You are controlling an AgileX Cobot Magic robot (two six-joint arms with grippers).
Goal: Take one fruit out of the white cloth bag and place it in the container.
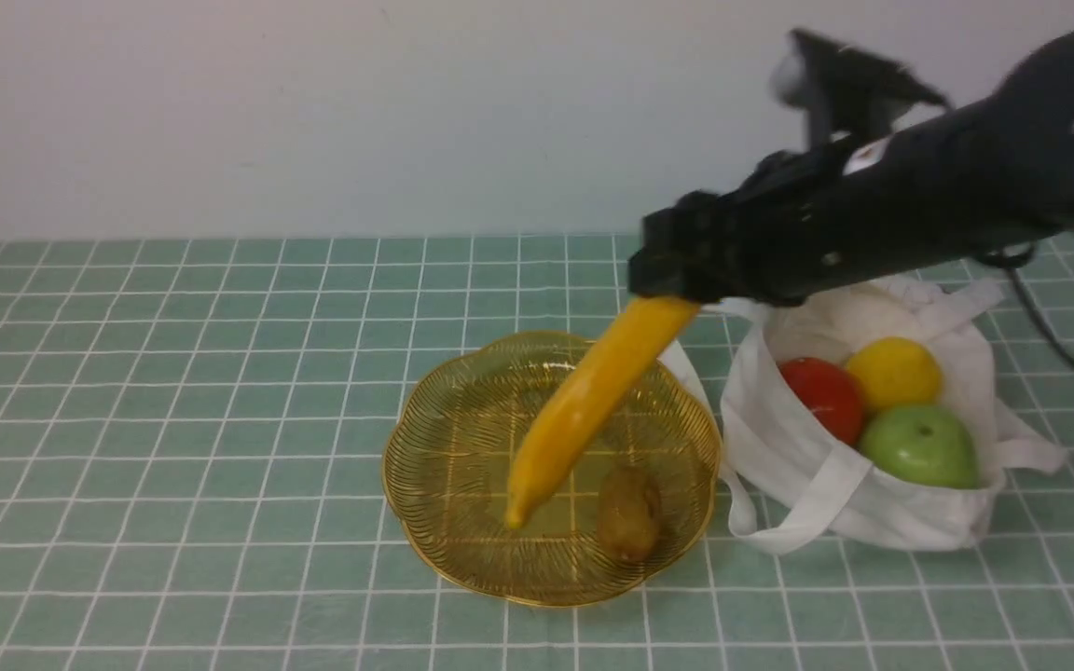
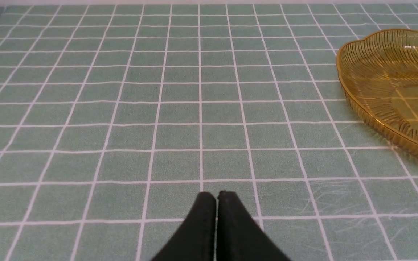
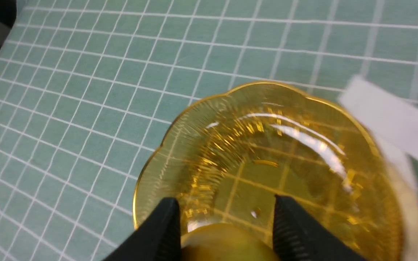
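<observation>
The fruit, a long yellow-orange banana (image 1: 593,391), hangs slanted above the amber scalloped container (image 1: 444,447), its lower tip close over the dish floor. My right gripper (image 1: 663,280) is shut on its upper end. In the right wrist view the banana (image 3: 223,243) sits between the black fingers (image 3: 165,228) of the right gripper (image 3: 224,198), over the container (image 3: 201,145). The white cloth bag (image 1: 901,522) stands just right of the dish. My left gripper (image 2: 216,195) is shut and empty, low over the tablecloth, with the container (image 2: 376,61) off to one side.
A brown kiwi (image 1: 630,513) lies in the dish near its front right. Inside the bag are a red fruit (image 1: 821,396), a yellow lemon (image 1: 891,373) and a green apple (image 1: 919,445). A bag strap (image 3: 386,119) lies beside the dish. Green checked cloth covers the table.
</observation>
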